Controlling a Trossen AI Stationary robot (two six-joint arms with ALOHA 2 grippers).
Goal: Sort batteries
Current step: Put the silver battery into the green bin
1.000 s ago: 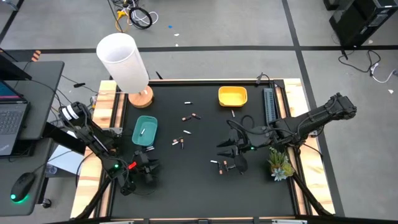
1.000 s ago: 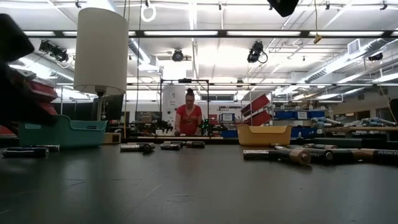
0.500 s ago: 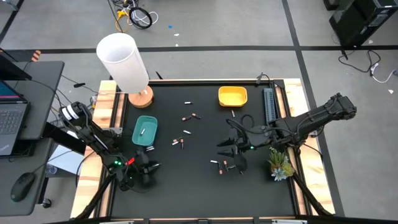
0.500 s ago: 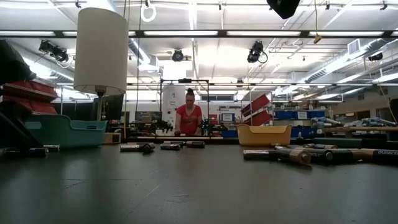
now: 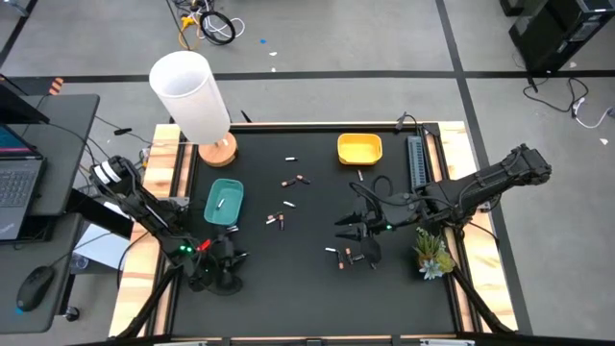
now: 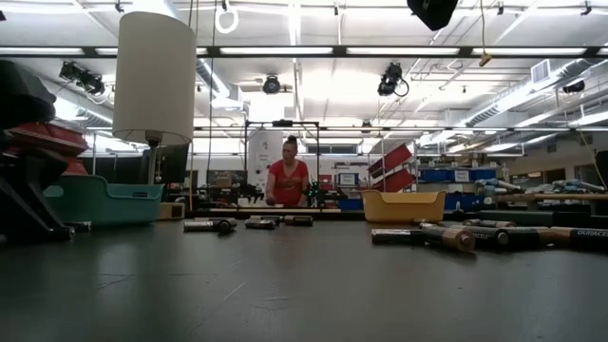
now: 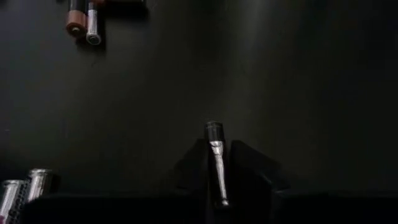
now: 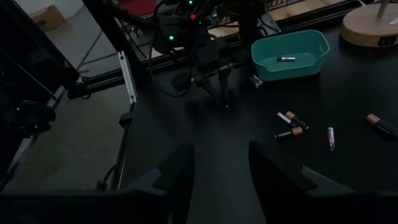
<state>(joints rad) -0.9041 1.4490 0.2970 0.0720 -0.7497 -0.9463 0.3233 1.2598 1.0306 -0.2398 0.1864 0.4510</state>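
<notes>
Small batteries lie scattered on the black table (image 5: 317, 288): near the middle (image 5: 296, 181), (image 5: 276, 221), and a cluster (image 5: 341, 255) by my right gripper. One white battery lies in the teal bowl (image 5: 223, 200). The yellow bowl (image 5: 359, 148) stands at the far side. My left gripper (image 5: 228, 273) is low at the near-left part of the table, shut on a dark, silvery battery (image 7: 215, 134). My right gripper (image 5: 357, 231) hangs open above the table, right of the middle, over nothing (image 8: 217, 168). My left gripper pinches one battery between its two fingers (image 7: 193, 165). The battery lies along the fingers, and its free end (image 7: 213, 128) sticks out past their tips. The fingers point steeply down at the table (image 8: 224, 99). Whether the battery is lifted clear, I cannot tell.
A white lamp (image 5: 192, 91) on a wooden foot stands at the far-left corner. A grey strip (image 5: 416, 161) and a green plant sprig (image 5: 432, 252) lie along the right edge. More batteries lie close to the left gripper (image 7: 84, 18), (image 7: 25, 186). A person stands far behind the table (image 6: 289, 180).
My left gripper has moved a little toward the table's near edge and come down onto the table, where a battery lay; in the low view it now stands over that spot. My right arm has kept still.
</notes>
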